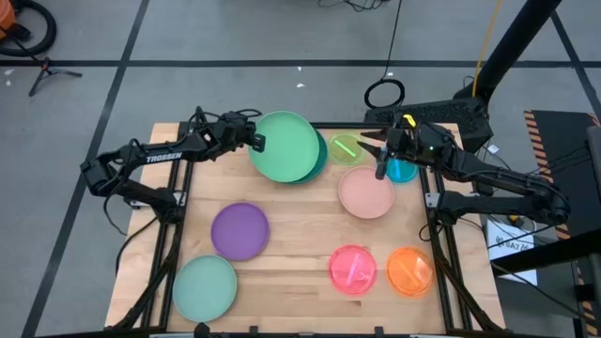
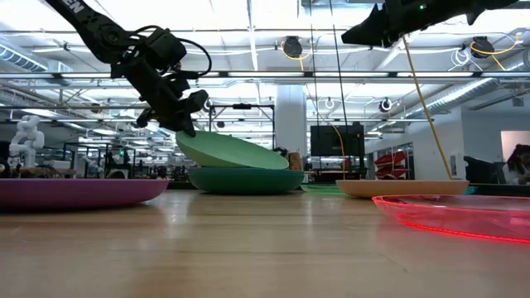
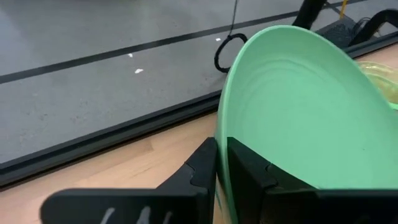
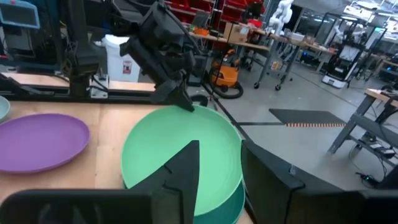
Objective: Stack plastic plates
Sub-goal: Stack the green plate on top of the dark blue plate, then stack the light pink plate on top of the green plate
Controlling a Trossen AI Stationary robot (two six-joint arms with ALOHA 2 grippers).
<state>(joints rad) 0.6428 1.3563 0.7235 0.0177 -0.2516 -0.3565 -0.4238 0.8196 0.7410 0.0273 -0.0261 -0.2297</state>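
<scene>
— What does the left gripper (image 1: 255,141) have?

— Its jaws are pinched narrow on the rim of the green plate (image 1: 285,145), at the plate's left edge as seen from above. In the low view the plate hangs tilted, gripped edge high, its far edge resting in the teal plate (image 2: 245,180) beneath it.

— And the arm itself?

— The left arm reaches in from the table's left side toward the far edge, wrist angled down onto the rim.

— The right gripper (image 1: 380,169)?

— Raised above the table near the far right, over the edge of the pale pink plate (image 1: 366,193), fingers parted, nothing between them. The blue plate (image 1: 402,170) lies just beside it and the lime plate (image 1: 346,149) close by.

— The other plates?

— The purple plate (image 1: 239,230) lies mid-left, the mint plate (image 1: 204,288) at the near left corner, and the hot pink plate (image 1: 352,268) and orange plate (image 1: 409,270) sit side by side near right. All lie singly on the wooden table (image 1: 300,235).
</scene>
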